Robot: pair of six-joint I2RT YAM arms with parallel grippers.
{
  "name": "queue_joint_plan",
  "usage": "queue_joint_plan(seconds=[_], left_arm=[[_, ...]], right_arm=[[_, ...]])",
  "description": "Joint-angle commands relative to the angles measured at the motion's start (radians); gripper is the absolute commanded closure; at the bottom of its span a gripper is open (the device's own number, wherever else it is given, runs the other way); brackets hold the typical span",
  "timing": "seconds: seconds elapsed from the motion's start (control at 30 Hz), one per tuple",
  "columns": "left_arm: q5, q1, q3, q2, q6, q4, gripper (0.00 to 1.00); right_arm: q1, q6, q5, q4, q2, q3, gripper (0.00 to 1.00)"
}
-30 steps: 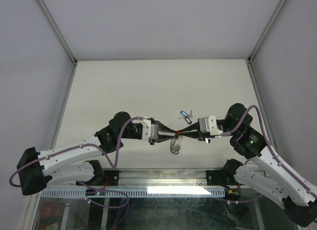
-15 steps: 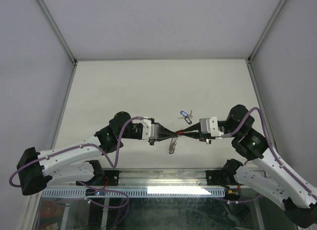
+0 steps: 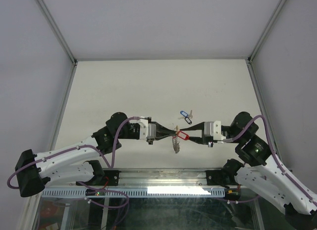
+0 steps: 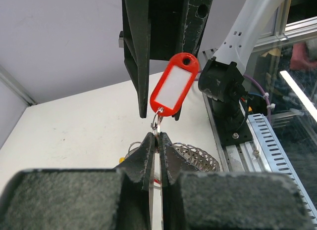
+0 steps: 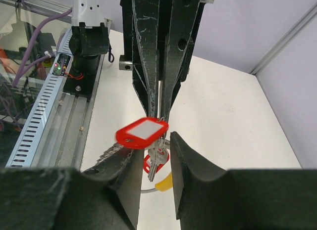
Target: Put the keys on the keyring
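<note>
Desk (image 3: 124,91) of pale board below, both arms meeting above its near middle. Left pincer (image 4: 156,137) clenched on large thin silvery hoop with yellow section, the keyring (image 5: 162,183), dangling under the tips. Right pincer (image 5: 153,143) parted, gripping nothing, close by small silver key with red oblong tag (image 4: 174,89). Seemingly threaded on, hanging by its loop. Next: close right pincer on the red-tagged key.

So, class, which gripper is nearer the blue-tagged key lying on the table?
Right, narrowly. The right gripper hovers just nearside of the blue-tagged key; the left gripper sits nearside and further left.
</note>
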Motion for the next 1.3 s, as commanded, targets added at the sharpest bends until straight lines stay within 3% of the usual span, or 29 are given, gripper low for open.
queue_joint_plan(seconds=[0.0, 0.3, 0.43, 0.47, 0.57, 0.7, 0.77, 1.27], left_arm=[[-0.001, -0.008, 0.009, -0.023, 0.003, 0.056, 1.00], [0.005, -0.008, 0.013, -0.025, 0.006, 0.050, 1.00], [-0.003, -0.008, 0.011, -0.031, 0.009, 0.046, 1.00], [-0.006, -0.008, 0.011, -0.032, 0.009, 0.044, 1.00], [-0.021, -0.007, 0.009, -0.035, 0.006, 0.041, 1.00], [-0.004, -0.008, 0.000, -0.052, 0.023, 0.021, 0.71], [-0.002, -0.008, -0.007, -0.065, 0.032, 0.007, 0.65], [-0.009, -0.007, -0.011, -0.047, 0.060, -0.050, 0.71]], right_arm=[[0.000, 0.016, 0.042, 0.020, -0.012, -0.008, 0.70], [0.000, 0.009, 0.039, 0.045, 0.024, -0.017, 0.73], [0.000, 0.011, 0.033, 0.044, 0.029, -0.014, 0.98], [0.000, 0.010, 0.033, 0.041, 0.028, -0.013, 1.00], [0.000, 0.008, 0.043, 0.029, 0.022, -0.006, 1.00], [0.000, -0.007, 0.046, -0.011, 0.012, 0.016, 1.00], [0.000, -0.016, 0.040, -0.025, 0.004, 0.027, 1.00], [0.000, -0.020, 0.005, -0.033, -0.009, 0.065, 1.00]])
